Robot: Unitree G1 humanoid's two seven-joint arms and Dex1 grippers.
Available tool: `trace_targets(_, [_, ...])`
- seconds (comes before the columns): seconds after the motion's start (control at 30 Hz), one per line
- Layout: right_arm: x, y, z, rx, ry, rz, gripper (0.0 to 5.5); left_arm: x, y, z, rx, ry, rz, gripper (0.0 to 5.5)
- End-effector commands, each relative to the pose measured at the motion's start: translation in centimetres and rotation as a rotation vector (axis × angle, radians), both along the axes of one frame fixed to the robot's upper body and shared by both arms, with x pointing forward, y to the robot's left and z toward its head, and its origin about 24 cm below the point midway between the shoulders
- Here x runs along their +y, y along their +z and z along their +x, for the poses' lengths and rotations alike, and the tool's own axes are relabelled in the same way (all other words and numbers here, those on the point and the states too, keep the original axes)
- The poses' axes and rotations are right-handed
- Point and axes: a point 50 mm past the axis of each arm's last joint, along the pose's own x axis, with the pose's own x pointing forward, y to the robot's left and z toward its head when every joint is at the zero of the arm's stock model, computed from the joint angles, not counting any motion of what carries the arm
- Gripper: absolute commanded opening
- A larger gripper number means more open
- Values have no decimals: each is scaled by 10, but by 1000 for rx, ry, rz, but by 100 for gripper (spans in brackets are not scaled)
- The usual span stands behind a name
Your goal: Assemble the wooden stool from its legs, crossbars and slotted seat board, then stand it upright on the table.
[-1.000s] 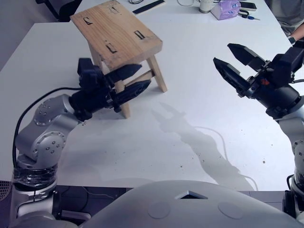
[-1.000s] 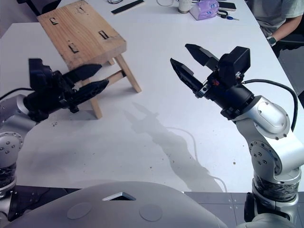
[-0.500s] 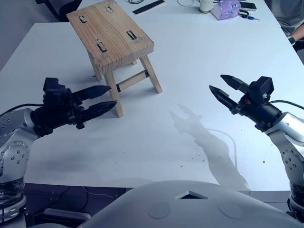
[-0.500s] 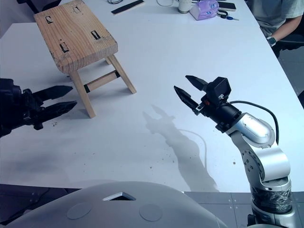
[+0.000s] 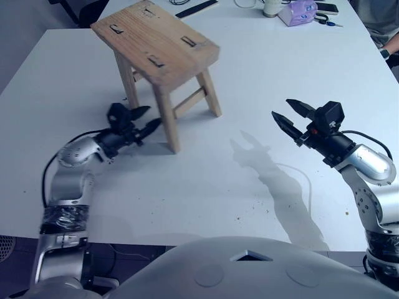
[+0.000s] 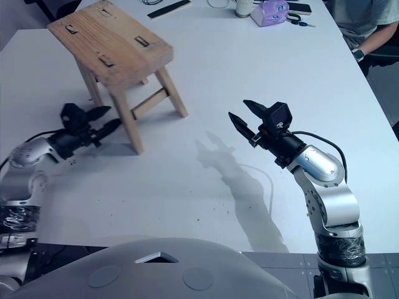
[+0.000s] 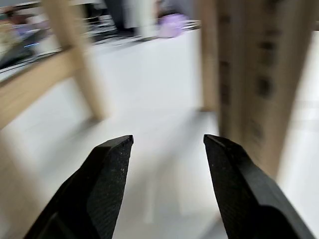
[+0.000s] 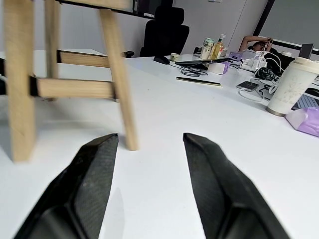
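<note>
The stool [image 5: 156,43] stands on the table [image 5: 262,81] (job looks done), so the left pincer [image 5: 153,116] and right pincer [image 5: 282,108] are wide open, empty.

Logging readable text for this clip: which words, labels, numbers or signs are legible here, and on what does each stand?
No text can be read in these views.
Purple pack: print, if any, is too small to read.
White cup: no legible marking.
Stool: the seat shows only slots, and the dark marks on its leg are blurred.
</note>
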Motion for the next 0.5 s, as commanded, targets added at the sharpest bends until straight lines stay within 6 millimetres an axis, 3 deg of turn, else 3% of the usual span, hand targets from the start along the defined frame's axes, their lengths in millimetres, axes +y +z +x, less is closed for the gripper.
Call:
trace_targets(0.03, [-2,0,4,-15,-16,-9,240,-69,11,4,-33,-201,-94,265])
trace_targets(0.13, [-6,-4,8,-8,-53,-16,240,-95,5,13,-46,-207,-89,265])
trace_targets(0.23, [-11,-8,8,3,-69,-26,240,-89,-6,4,-27,-191,-60,265])
trace_targets(0.43, [-28,-24,-1,54,-159,-86,240,-25,-32,-32,97,-27,-18,265])
trace_targets(0.5, [-35,-28,2,53,-276,-59,240,0,-36,-49,137,28,-30,265])
